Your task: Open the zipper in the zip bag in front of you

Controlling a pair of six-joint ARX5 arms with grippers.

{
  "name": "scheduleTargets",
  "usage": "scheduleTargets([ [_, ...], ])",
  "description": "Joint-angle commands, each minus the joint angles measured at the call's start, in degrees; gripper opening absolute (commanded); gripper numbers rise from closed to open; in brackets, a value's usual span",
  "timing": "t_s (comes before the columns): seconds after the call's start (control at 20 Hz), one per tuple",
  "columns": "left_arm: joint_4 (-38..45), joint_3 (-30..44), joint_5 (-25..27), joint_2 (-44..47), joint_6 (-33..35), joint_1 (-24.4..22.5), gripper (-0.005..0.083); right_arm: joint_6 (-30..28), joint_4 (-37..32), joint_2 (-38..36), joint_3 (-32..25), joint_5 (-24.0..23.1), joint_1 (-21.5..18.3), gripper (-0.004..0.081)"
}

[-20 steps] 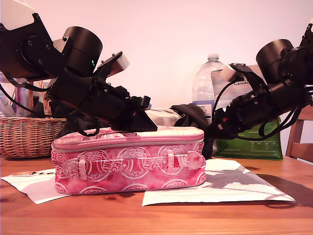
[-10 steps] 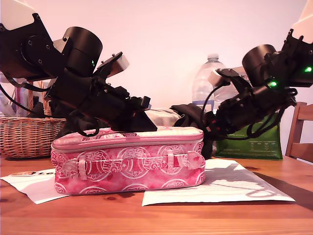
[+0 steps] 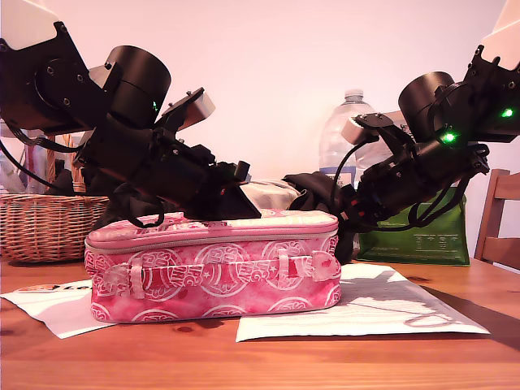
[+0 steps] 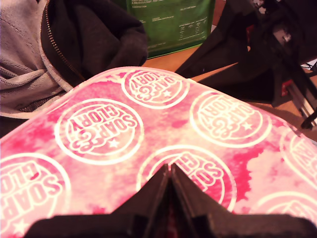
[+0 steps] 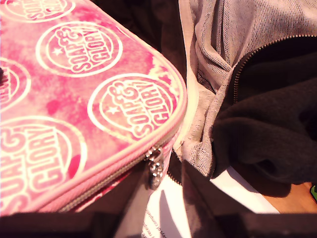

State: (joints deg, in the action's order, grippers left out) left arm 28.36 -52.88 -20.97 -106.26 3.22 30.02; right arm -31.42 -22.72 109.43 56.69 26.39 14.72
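The pink zip bag (image 3: 213, 272) with white round logos lies on the wooden table, strap handle facing the exterior camera. Its zipper (image 3: 211, 238) runs shut just under the lid. My first gripper (image 3: 244, 209) comes in from the exterior view's left. It rests shut on the lid (image 4: 163, 124), its fingertips (image 4: 170, 171) meeting with nothing between them. My second gripper (image 3: 345, 218) hovers at the bag's end on the exterior view's right. It is open (image 5: 161, 198) around the bag's corner, where the silver zip pull (image 5: 155, 166) hangs beside one finger, untouched.
Grey and black clothing (image 5: 247, 99) lies heaped behind the bag. Behind it on the exterior view's right stand a green pouch (image 3: 422, 236) and a water bottle (image 3: 341, 138). A wicker basket (image 3: 45, 223) sits at that view's left. White papers (image 3: 366, 313) lie under and beside the bag.
My second arm has lifted and swung toward the exterior view's left, closer to the bag's end. My first arm and the bag have stayed put.
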Motion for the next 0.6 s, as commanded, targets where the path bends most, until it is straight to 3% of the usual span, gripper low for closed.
scheduleTargets([
  [0.0, -0.4, 0.3, 0.0, -1.1, 0.3, 0.3, -0.0019, -0.1, -0.3, 1.6, 0.4, 0.0, 0.5, 0.0121],
  [0.2, -0.4, 0.3, 0.0, -1.1, 0.2, 0.3, -0.0019, -0.1, -0.2, 1.6, 0.4, 0.4, 0.7, -0.0013],
  [0.55, -0.5, 0.3, 0.0, -1.1, 0.3, 0.2, -0.0019, -0.4, 4.7, 1.4, 0.4, 0.2, 0.2, -0.0013],
])
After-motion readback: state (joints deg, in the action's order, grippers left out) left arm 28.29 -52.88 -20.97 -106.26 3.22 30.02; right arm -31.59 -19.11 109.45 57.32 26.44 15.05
